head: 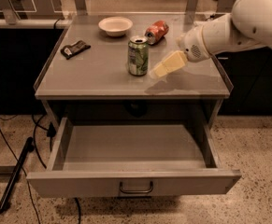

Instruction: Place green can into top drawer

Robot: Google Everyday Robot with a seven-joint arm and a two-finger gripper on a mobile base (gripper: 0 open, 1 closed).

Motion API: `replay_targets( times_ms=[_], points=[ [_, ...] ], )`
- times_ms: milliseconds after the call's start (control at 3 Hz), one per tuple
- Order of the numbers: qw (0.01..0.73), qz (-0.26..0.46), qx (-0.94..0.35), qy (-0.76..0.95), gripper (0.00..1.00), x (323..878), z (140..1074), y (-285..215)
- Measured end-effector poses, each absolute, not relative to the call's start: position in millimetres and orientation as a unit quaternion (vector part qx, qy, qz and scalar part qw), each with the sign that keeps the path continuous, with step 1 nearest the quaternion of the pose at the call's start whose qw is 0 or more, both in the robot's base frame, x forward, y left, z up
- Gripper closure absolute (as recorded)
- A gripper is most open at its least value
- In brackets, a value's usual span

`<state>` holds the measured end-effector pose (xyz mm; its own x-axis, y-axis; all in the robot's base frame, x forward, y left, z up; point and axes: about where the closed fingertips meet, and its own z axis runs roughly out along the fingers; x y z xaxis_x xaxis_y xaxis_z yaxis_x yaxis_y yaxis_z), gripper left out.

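Green can (138, 56): upright on the cabinet top (98, 78), in the upper middle of the frame, slightly right of the top's centre.
Long axis: vertical. The silver lid faces up and the green and white label faces the camera.
Hard to read on the can: the label's print is too small to make out, and its far side is hidden.
Gripper (158, 71): cream-coloured, just right of the can, level with its lower half. It slants down and to the left, its tip aimed at the can's base.
Contact: cannot tell whether the tip touches the can.
Gripper state: cannot tell whether it is open or closed; it shows as a single pale shape.
Arm (238, 27): white, enters from the upper right, where the frame edge cuts it off.
Red can (156, 31): lies on its side behind the green can, slightly to the right and apart from it.
Bowl (115, 25): white, behind and to the left of the green can, near the back edge.
Dark packet (75, 49): flat on the left part of the top, well apart from the can.
Top drawer (126, 183): pulled open across the lower half of the frame, below and in front of the can. Its grey floor is in view.
Handle (136, 188): a small bar in the middle of the drawer's front panel.
Drawer, hidden part: the back lies in shadow under the cabinet top.
Cables (14, 171): dark, on the floor at the lower left.
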<state>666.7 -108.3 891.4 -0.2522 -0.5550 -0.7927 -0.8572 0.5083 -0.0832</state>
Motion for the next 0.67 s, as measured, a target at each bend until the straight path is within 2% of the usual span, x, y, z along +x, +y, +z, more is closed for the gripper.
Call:
replay_targets(
  times_ms=[667],
  points=[
    [0.432, 0.203, -0.456, 0.751, 0.0, 694, 882, -72]
  ],
)
